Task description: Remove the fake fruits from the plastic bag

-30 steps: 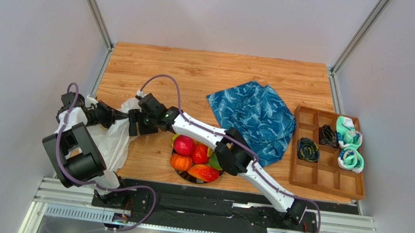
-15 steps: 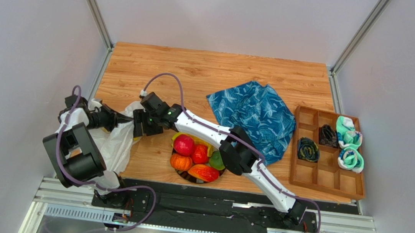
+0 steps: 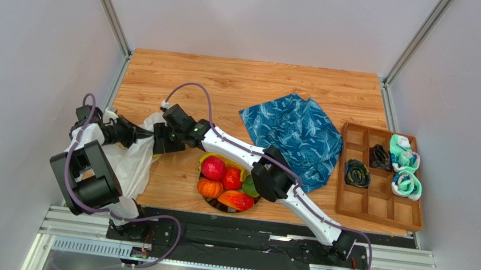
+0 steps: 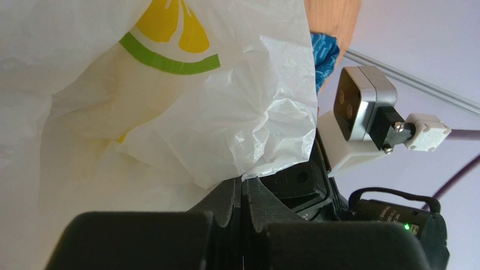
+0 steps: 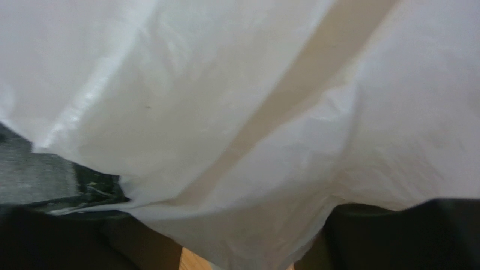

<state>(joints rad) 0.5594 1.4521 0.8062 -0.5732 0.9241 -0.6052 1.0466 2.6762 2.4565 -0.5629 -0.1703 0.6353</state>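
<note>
The plastic bag lies crumpled white at the table's near left. My left gripper is shut on the bag's edge, pinching the film between its pads. My right gripper is pushed against the bag's right side. In the right wrist view the bag's film fills the frame and hangs between the two dark, widely spread fingers. Several fake fruits sit on a black-rimmed plate: red rounds, an orange one, a green one, a mango shape. The film hides whatever the bag holds.
A blue patterned cloth lies right of centre. A wooden compartment tray with rolled socks stands at the right edge. The right arm's forearm stretches over the plate. The right wrist camera shows close by in the left wrist view.
Both grippers have stayed nearly in place at the bag's edge. The right jaws have narrowed a little. The fruits on the plate have not moved.
</note>
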